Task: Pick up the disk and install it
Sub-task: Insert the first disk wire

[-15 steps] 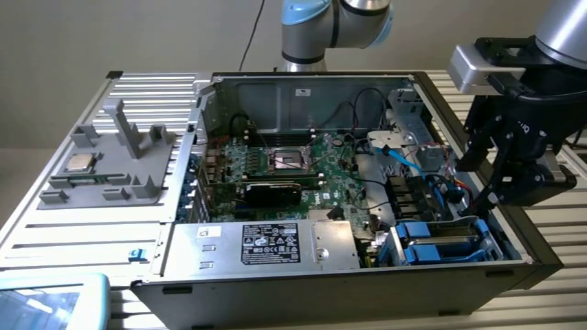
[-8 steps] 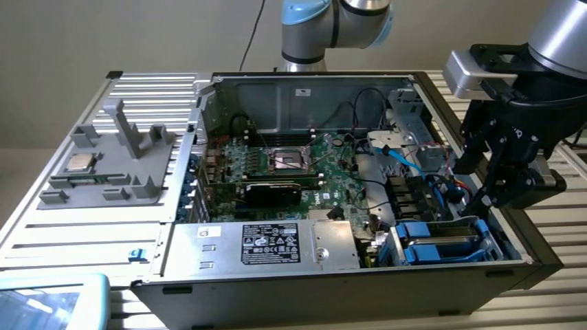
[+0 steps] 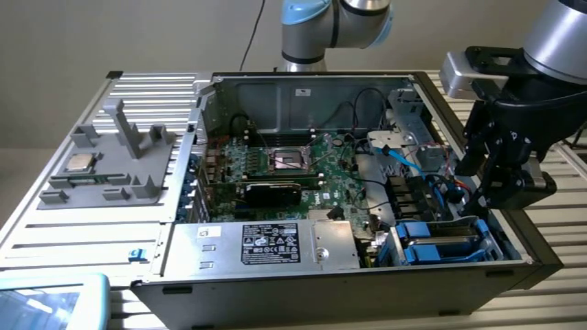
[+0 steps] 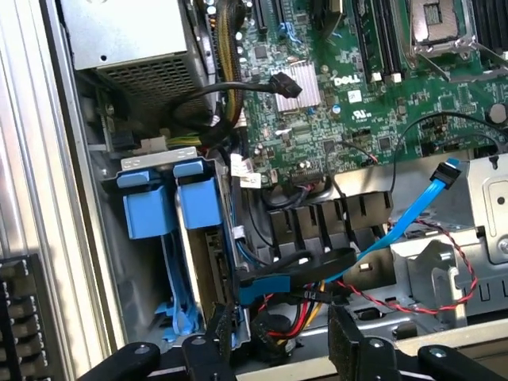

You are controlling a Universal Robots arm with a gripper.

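1. The computer case (image 3: 321, 292) lies on its side on the slatted tabletop (image 3: 82, 234) with its open face up. I judge this is so the arm can reach its insides from above.
2. In the exterior view the disk (image 3: 438, 242) sits in the drive cage at about 4 o'clock of the case. The power supply (image 3: 266, 244) is just beside it, at 6 o'clock. The disk stands on edge with its blue frame uppermost, so the blue tabs (image 4: 194, 171) face the opening, where a grip can reach them.
3. The tool (image 3: 491, 196) hangs at about 3 o'clock over the case's edge, above the cage and slightly to one side of it. Its jaws are spread wide and hold nothing. The wrist view shows its two fingers (image 4: 205, 353) well apart, with bundled wires below the gap.
4. The cage wall hides the disk's lower edge, so it may be fully seated or merely resting in its slot; I cannot tell which.
5. A blue data cable (image 4: 401, 226) runs loose between the motherboard (image 3: 303, 168) and the cage, and its plug end looks unattached.
6. The processor chip (image 3: 81, 163) rests on a grey fixture (image 3: 110, 172) at 9 o'clock, well apart from the tool.
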